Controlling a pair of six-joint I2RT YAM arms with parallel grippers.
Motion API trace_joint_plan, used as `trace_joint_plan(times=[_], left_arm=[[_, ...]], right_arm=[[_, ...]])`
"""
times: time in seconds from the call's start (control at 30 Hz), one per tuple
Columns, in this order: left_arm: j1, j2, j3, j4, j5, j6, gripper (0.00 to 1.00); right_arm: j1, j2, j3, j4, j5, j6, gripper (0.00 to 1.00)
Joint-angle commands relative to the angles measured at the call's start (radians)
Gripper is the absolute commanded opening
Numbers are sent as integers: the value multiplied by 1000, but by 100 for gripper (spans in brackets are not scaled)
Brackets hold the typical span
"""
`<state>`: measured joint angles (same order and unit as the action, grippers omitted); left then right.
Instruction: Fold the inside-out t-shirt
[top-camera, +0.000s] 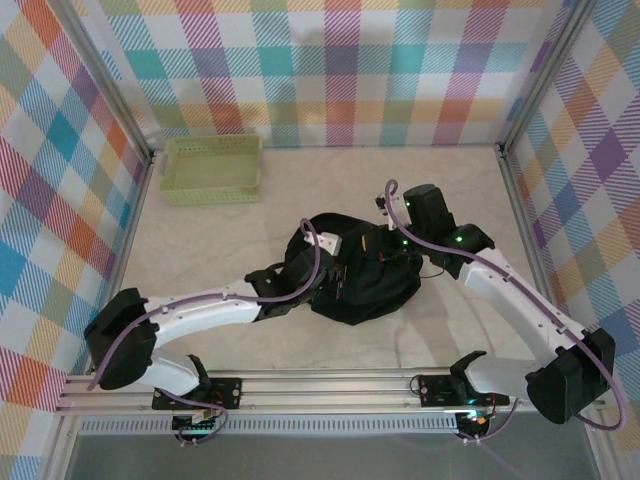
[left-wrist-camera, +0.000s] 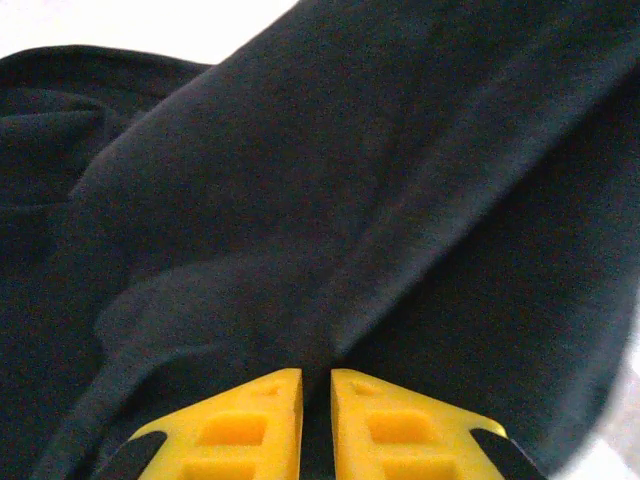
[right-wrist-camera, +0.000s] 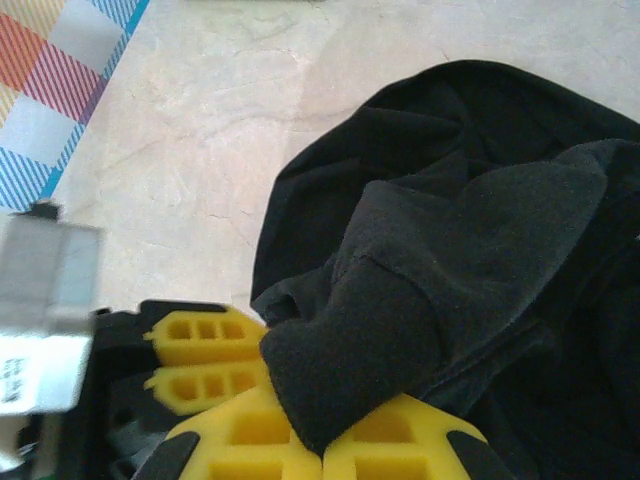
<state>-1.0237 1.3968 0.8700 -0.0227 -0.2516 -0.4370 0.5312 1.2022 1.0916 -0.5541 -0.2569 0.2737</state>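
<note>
Black cloth lies bunched in a rumpled heap at the middle of the worktop (top-camera: 480, 200), well apart from the basket (top-camera: 212, 170) at the far left. The t-shirt (top-camera: 355, 290) is not yet spread, let alone folded. The step in hand looks like taking hold of the heap from both sides so it can be opened out.

The left end effector (left-wrist-camera: 316, 385) has its fingers nearly together on a raised ridge of cloth that runs into the narrow gap, so it seems about to pinch the t-shirt. The right end effector (right-wrist-camera: 322, 445) is pressed together on a thick flap, which sticks up from between its fingers.

Once both hold the cloth, I judge, the two should draw apart and lift a little to pull the cloth flat. That calls for firm grips on single layers, or the heap will merely drag.

The left arm reaches low from the near-left corner, forearm along the worktop into the t-shirt's left side. The right arm bends at the elbow and comes in from the near right.
</note>
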Motion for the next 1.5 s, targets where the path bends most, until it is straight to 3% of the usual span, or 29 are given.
trace_joint_plan(times=[0.0,0.53,0.87,1.1,1.27,1.4,1.47], left_arm=[[-9,-22,-20,52,24,2,16],[123,105,30,63,54,-37,23],[158,216,103,-2,72,-40,33],[137,320,174,-130,20,-16,42],[129,339,177,-160,-8,-18,24],[99,277,121,-103,-19,-10,0],[80,234,85,-74,-40,-14,0]], right_arm=[[6,-19,-6,34,9,2,0],[6,-39,-21,22,-25,-18,0],[4,-17,-82,4,163,-21,0],[4,7,-84,32,173,-4,0],[3,33,-83,17,246,10,0],[-32,91,-84,-17,309,62,0],[-54,112,-98,-5,290,78,0]])
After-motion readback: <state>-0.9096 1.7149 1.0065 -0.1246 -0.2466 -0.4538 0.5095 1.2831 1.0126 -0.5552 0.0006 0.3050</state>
